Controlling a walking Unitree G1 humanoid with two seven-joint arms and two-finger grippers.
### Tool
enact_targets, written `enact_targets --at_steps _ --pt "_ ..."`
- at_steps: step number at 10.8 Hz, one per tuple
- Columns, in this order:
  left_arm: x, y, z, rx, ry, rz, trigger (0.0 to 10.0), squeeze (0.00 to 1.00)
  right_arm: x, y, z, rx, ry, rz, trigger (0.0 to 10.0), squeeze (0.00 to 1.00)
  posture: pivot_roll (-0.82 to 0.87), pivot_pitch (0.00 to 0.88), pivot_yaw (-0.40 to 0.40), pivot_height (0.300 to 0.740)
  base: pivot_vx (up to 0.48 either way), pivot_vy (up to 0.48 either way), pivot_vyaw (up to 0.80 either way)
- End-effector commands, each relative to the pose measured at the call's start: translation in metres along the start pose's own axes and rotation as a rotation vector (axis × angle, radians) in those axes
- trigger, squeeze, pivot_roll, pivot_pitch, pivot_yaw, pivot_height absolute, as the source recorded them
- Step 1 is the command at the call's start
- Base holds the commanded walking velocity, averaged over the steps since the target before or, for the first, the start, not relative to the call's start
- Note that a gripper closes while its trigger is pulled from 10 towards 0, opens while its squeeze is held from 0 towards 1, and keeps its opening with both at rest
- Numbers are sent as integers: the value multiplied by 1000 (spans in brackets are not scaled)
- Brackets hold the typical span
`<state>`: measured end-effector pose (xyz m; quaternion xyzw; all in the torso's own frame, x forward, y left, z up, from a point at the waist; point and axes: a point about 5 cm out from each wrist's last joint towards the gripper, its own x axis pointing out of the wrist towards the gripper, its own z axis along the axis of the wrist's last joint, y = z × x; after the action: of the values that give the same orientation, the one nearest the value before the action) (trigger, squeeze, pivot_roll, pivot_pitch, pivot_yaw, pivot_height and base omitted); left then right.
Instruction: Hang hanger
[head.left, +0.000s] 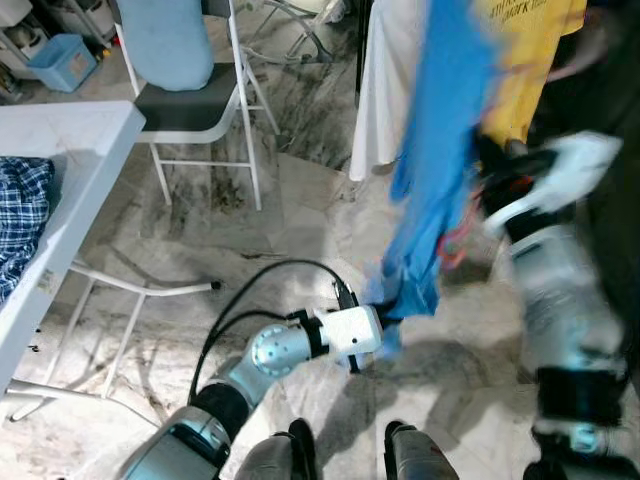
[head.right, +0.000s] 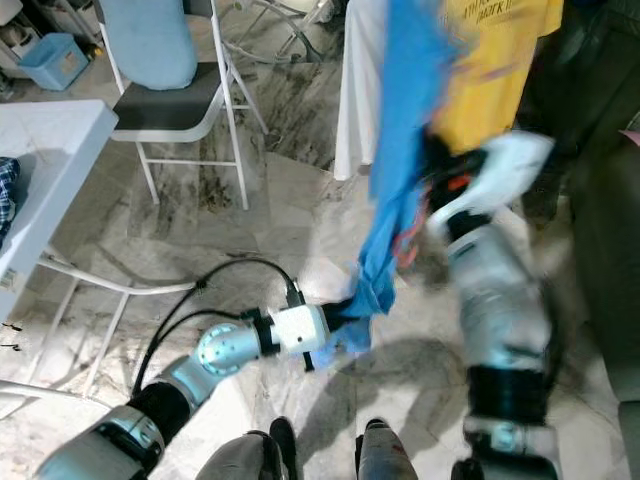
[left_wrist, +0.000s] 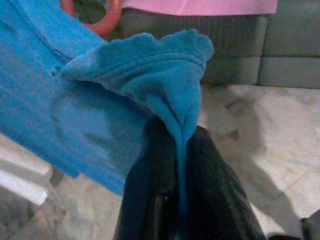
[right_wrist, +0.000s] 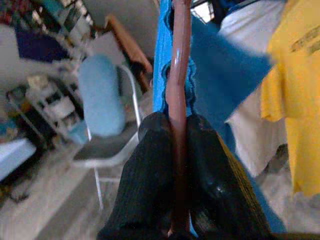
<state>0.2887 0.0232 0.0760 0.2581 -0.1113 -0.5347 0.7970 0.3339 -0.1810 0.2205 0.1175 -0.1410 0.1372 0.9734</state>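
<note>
A blue garment (head.left: 440, 150) hangs long from a red hanger (right_wrist: 178, 90). My right gripper (right_wrist: 179, 165) is shut on the hanger's bar, held up at the right beside the hanging clothes; the arm (head.left: 560, 290) is blurred. My left gripper (head.left: 385, 318) is low in front of me, shut on the garment's bottom hem (left_wrist: 165, 85), with cloth pinched between its black fingers (left_wrist: 215, 190). A bit of the red hanger (left_wrist: 102, 20) shows behind the hem. A yellow shirt (head.left: 530, 60) and a white garment (head.left: 385, 90) hang at the back.
A white folding chair (head.left: 195, 100) with a light blue cushion stands back left. A white table (head.left: 60, 170) with a plaid cloth (head.left: 20, 210) is at my left, its legs reaching across the marble floor. A blue bin (head.left: 62, 60) sits far left.
</note>
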Motion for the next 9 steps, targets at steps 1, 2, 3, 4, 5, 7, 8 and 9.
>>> enact_targets --at_steps 1,2,3,4,5,7,8,9 --pt "-6 -10 -11 -62 51 1 10000 1000 -1 8 6 -47 -36 34 10000 0 -216 233 128 740 0 0 0" --pt "-5 -16 -13 -81 60 -15 10000 1000 -2 8 2 -81 -24 22 10000 0 -217 235 125 740 0 0 0" --pt "-4 -21 -14 -107 64 -28 10000 1000 -3 7 -3 -135 -9 9 10000 0 -222 238 124 740 0 0 0" --pt "-4 -22 -14 -122 59 -38 10000 1000 -4 6 -6 -181 4 3 10000 0 -222 238 124 740 0 0 0" --pt "-4 -22 -14 -125 54 -41 10000 1000 -6 4 -8 -199 9 -5 10000 0 -222 240 125 740 0 0 0" --pt "-3 -20 -13 -128 48 -36 10000 1000 -7 1 -12 -207 6 -37 10000 0 -218 241 126 740 0 0 0" --pt "-5 -17 -11 -135 27 13 10000 1000 -7 3 -15 -223 12 -33 10000 0 -218 241 126 740 0 0 0" --pt "-5 -11 -8 -135 -6 86 10000 1000 -8 5 -18 -279 6 -23 10000 0 -214 240 123 740 0 0 0"
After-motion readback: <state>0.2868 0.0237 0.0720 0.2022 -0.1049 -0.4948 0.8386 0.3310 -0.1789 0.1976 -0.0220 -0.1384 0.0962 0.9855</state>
